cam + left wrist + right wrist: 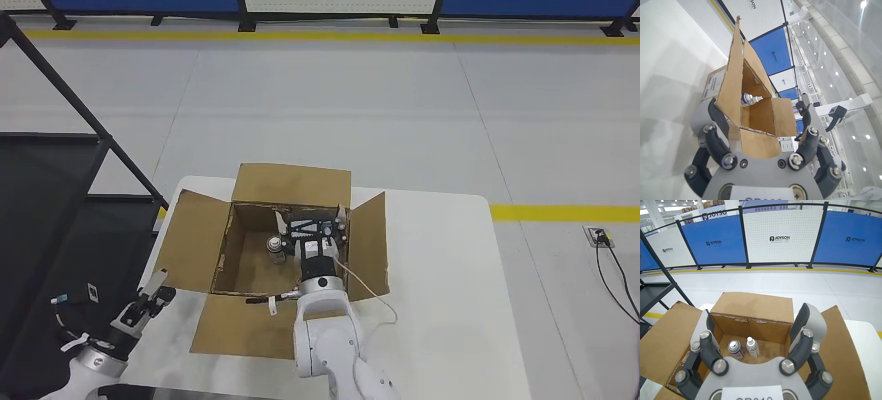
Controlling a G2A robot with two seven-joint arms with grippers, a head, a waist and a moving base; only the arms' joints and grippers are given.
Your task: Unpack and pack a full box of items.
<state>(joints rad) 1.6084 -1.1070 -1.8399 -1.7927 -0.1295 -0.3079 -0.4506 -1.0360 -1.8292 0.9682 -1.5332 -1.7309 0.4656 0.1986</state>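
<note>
Status: the brown corrugated cardboard box [295, 185] sits at the centre of the top view on the white table [450, 300], all four flaps folded outward. Two items stand side by side on its floor: a metal spray can with a purple label [735, 349] and a clear plastic pump bottle with a white nozzle [752, 348]. The right gripper [313, 225] hangs above the box opening, fingers apart, holding nothing. The left gripper [160, 294] is at the lower left of the top view, fingers apart, empty. Judgement: neither item is grasped; the box is far from full, so either unpacking is nearly complete or packing has barely begun
</note>
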